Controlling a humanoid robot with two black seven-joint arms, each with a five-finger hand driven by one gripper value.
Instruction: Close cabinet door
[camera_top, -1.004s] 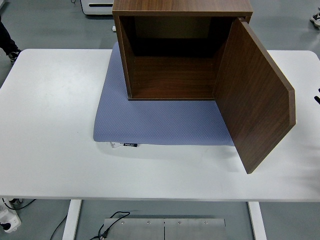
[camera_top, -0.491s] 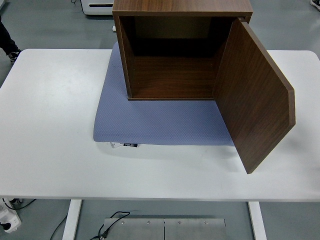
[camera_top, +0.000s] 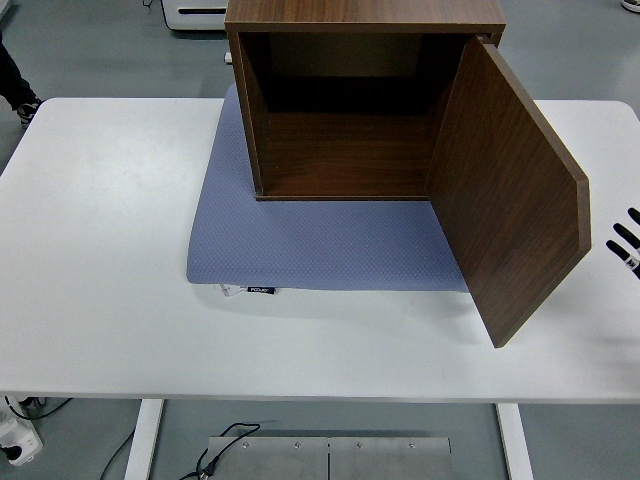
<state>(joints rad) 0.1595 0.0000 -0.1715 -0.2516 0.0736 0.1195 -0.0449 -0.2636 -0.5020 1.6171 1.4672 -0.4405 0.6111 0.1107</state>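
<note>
1. On the far middle of the white table (camera_top: 100, 250), a brown wooden cabinet (camera_top: 365, 12) is sitting on a grey-blue mat (camera_top: 300, 250), with its open front facing the near edge.
2. Its door (camera_top: 510, 200) is standing wide open, hinged along the cabinet's right side and swinging out toward the near right, so that its free edge is pointing at the table's near right part.
3. The door's lower near corner is hanging just above the tabletop, past the mat's right border, and casting a faint shadow on the white surface.
4. The inside of the cabinet is showing bare shelf boards and a dark back wall.
5. At the right edge of the picture, the right hand (camera_top: 627, 243) is just entering the view, level with the door's free edge and a little apart from it, not touching.
6. Only the black fingertips (camera_top: 620, 232) are showing, lying side by side and spread a little, holding nothing.
7. Between those fingertips and the door's outer face, a narrow strip of bare table is lying open.
8. To the left of the mat, a broad stretch of tabletop is running clear to the left edge, and the near strip of table in front of the mat is likewise unoccupied.
9. A small dark label (camera_top: 260, 290) is sticking out at the mat's near edge.
10. At the far left corner of the view, a person's dark shoe (camera_top: 25, 108) is resting on the floor.
</note>
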